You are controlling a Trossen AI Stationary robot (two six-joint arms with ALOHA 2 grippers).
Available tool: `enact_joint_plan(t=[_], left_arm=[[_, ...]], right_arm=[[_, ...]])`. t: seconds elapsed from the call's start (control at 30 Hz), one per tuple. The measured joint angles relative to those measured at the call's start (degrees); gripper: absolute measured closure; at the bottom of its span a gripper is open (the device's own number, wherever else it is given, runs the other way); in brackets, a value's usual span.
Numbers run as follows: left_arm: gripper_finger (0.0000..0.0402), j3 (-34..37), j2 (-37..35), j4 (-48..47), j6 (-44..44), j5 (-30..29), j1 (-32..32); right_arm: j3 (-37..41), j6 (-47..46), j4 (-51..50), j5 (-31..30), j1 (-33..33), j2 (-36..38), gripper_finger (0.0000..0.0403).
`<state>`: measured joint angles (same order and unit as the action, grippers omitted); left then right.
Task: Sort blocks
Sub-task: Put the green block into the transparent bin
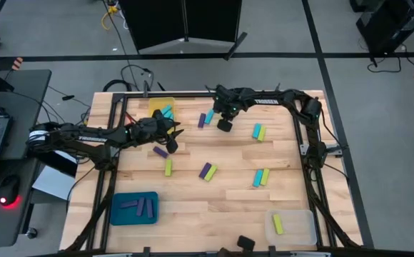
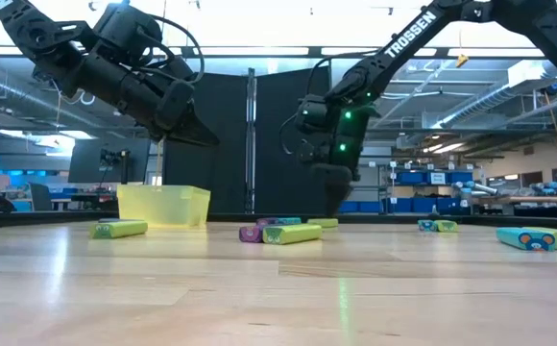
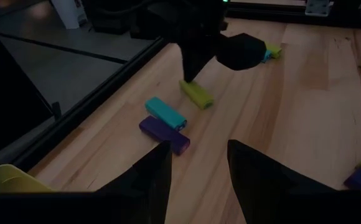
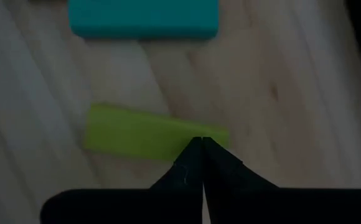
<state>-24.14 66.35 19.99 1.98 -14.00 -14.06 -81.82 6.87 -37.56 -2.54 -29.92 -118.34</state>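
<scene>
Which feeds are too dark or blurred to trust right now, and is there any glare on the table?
Left wrist view: dim, the left gripper and the right arm ahead nearly black, though the purple block reads clearly. Right wrist view: soft focus, the yellow-green block has fuzzy edges behind the shut right gripper. Low view: bright ceiling lights backlight both arms; pale sheen on the table. High view: evenly lit.

At the table's [image 1: 193,214] back left, a tray [image 1: 152,106] with blocks [image 1: 167,112] in it. Front left, a second tray [image 1: 118,214] holding three more blocks [image 1: 139,207]. Front right, a third tray [image 1: 300,232] with one block [image 1: 278,225]. Between them, across the middle, paired blocks [image 1: 208,171] lying side by side and single blocks [image 1: 168,167] apart.
</scene>
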Motion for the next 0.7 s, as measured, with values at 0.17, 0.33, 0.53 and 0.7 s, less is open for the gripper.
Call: enact_joint_plan(t=[0.17, 0.33, 0.53, 0.7], left_arm=[[0.0239, 0.0, 0.02, -0.04, 0.12, 0.0, 0.0], [0.0239, -0.01, 0.02, -0.02, 0.13, 0.0, 0.0], [0.0239, -0.02, 0.02, -0.09, 0.15, 0.74, 0.0], [0.0239, -0.02, 0.02, -0.17, 0.16, 1.03, 0.0]], right_arm=[[0.12, -10.01, -2.76, -1.51, 2.3, 0.57, 0.0392], [0.63, -7.59, -4.49, -4.4, 4.44, 3.67, 0.0387], [0.44, 12.98, -3.74, -5.45, 5.76, 8.27, 0.0351], [0.37, 23.69, -4.2, -1.84, 6.79, 7.13, 0.0302]])
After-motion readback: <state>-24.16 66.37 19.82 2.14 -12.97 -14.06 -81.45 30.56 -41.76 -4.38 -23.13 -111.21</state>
